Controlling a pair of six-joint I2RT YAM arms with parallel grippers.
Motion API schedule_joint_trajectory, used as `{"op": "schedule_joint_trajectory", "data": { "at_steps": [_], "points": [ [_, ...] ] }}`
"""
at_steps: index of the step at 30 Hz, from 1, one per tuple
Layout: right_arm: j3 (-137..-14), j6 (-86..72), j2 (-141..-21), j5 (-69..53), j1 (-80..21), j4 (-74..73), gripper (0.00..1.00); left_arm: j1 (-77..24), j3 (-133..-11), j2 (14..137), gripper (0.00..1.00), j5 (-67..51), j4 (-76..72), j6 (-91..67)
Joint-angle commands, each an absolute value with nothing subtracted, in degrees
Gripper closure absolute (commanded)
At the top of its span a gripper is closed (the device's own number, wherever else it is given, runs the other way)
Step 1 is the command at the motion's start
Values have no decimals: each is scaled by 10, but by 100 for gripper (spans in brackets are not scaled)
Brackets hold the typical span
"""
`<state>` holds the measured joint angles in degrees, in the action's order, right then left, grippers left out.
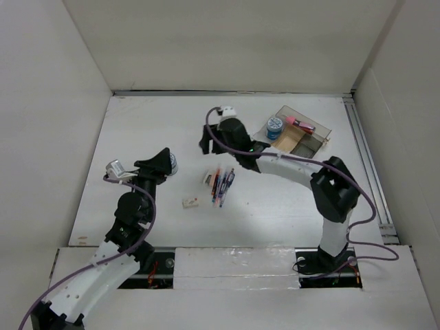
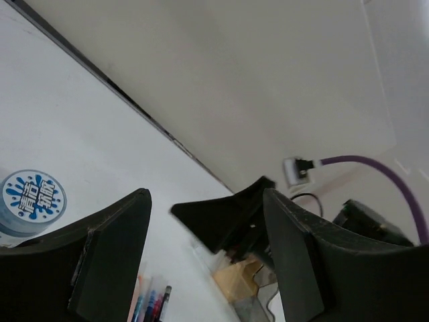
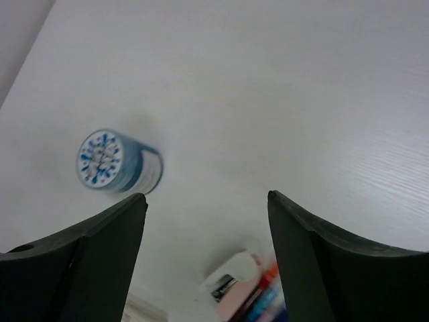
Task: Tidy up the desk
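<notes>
The desk [image 1: 148,127] is a white tabletop between pale walls. A bunch of pens [image 1: 221,184] lies at its middle, with a small white item [image 1: 207,178] beside it and a small cream block [image 1: 190,202] nearer me. My left gripper [image 1: 161,161] is open and empty, high above the desk, much higher than a blue-lidded round tub [image 1: 173,164]. That tub shows in the left wrist view [image 2: 32,198] and the right wrist view [image 3: 118,163]. My right gripper [image 1: 207,145] is open and empty, above the desk just behind the pens [image 3: 269,295].
A clear compartmented tray [image 1: 317,136] stands at the back right, holding a second blue tub [image 1: 275,127] and a pink item [image 1: 300,124]. A metal rail [image 1: 364,161] runs along the right edge. In the left wrist view the right gripper [image 2: 224,218] stands before the tray [image 2: 236,278].
</notes>
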<state>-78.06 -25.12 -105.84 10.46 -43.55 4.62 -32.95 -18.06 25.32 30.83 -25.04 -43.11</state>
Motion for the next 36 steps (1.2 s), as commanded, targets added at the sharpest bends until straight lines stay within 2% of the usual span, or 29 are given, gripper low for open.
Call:
{"op": "schedule_joint_trajectory", "data": {
  "at_steps": [1, 2, 5, 8, 16, 25, 28, 29, 32, 35, 36],
  "points": [
    [-844, -204, -1125, 78, -487, 41, 20, -331, -160, 213, 36, 345, -272, -446],
    [-859, -201, -1139, 103, -498, 34, 14, -331, -160, 207, 36, 346, -270, -447],
    [-910, -190, -1179, 117, -531, 2, 10, -331, -159, 194, 36, 352, -262, -452],
    [-932, -182, -1207, 79, -541, 2, 7, -331, -163, 192, 36, 366, -251, -464],
    [-1048, -180, -1309, 98, -578, -33, 7, -331, -141, 135, 36, 403, -231, -506],
    [-1199, -200, -1412, 126, -578, -42, 11, -331, -148, 142, 36, 401, -225, -506],
    [-1199, -221, -1422, 143, -578, -12, 30, -331, -149, 145, 36, 392, -224, -503],
    [-1194, -228, -1412, 148, -578, -6, 42, -331, -148, 147, 36, 391, -230, -501],
    [-1129, -239, -1370, 152, -578, 60, 51, -331, -149, 155, 36, 391, -230, -498],
    [-1061, -263, -1277, 155, -573, 98, 52, -331, -149, 166, 36, 374, -251, -483],
    [-1035, -271, -1214, 147, -568, 116, 52, -331, -149, 178, 36, 371, -257, -480]
  ]
}}
